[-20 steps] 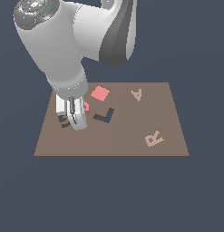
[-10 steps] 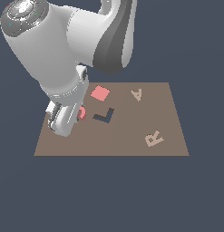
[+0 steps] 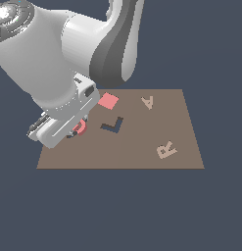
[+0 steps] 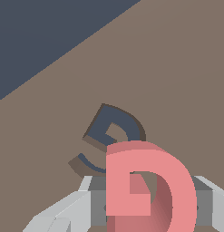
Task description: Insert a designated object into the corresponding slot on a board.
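**G block held over its recess**

The salmon-red G block (image 4: 149,186) sits clenched between the grey fingers (image 4: 63,213) of the pincer (image 4: 147,206), just above and slightly off the dark G-shaped slot (image 4: 114,136) in the brown board (image 3: 142,147). In the exterior view this is the board's left part (mostly hidden by the arm). Rightward lie the L recess (image 3: 113,125), pink square (image 3: 108,101), and letters A (image 3: 148,102) and R (image 3: 166,149).

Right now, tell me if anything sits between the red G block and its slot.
Nothing visible does. In the wrist view the red G block sits in the gripper, with the G-shaped slot just beyond it and only bare board between them. The L recess lies off to the side.
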Controlling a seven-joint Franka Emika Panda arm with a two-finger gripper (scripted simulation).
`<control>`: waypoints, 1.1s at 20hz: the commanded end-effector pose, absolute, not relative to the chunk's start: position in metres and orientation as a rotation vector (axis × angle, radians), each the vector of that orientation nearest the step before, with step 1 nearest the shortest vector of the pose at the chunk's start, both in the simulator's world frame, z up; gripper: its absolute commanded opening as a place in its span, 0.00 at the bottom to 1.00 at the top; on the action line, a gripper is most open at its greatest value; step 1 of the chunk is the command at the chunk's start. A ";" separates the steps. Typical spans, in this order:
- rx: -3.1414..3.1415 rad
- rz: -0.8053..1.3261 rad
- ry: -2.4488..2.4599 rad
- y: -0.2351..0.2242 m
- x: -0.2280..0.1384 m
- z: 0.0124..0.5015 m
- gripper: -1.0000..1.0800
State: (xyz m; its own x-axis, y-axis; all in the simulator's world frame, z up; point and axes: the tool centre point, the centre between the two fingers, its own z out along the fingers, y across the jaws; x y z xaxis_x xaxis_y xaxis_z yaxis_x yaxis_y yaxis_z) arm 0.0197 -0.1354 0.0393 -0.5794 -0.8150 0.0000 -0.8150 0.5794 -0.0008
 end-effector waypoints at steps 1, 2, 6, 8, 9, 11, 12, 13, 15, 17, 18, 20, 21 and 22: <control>-1.304 -0.001 2.858 -0.140 0.022 0.040 0.00; -1.254 -0.001 2.880 -0.142 0.023 0.040 0.00; -1.075 0.000 2.951 -0.149 0.024 0.040 0.00; -0.997 0.000 2.979 -0.152 0.025 0.040 0.00; -0.961 0.000 2.991 -0.153 0.025 0.040 0.00; -0.894 0.000 3.011 -0.155 0.025 0.040 0.00; -0.864 0.000 3.020 -0.157 0.025 0.040 0.00; -0.836 0.001 3.028 -0.158 0.025 0.040 0.00; -0.786 0.001 3.042 -0.159 0.025 0.040 0.00; -0.744 0.001 3.052 -0.161 0.024 0.040 0.00; -0.727 0.001 3.056 -0.162 0.024 0.040 0.00; -0.700 0.001 3.063 -0.163 0.024 0.040 0.00; -0.689 0.001 3.065 -0.163 0.024 0.040 0.00; -0.681 0.001 3.067 -0.163 0.024 0.040 0.00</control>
